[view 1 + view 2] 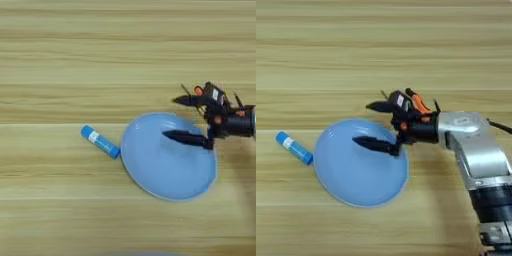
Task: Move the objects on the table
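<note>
Hovering over the plate's [356, 172] right rim, the hand [373, 125] is showing its two black fingers spread apart, one above the far edge, one over the dish, nothing between them. A blue tube [100, 142] is lying on the desk [75, 60] just left of the plate. The step looks like reaching for a grasp; next it is needing to drop onto the rim.
</note>
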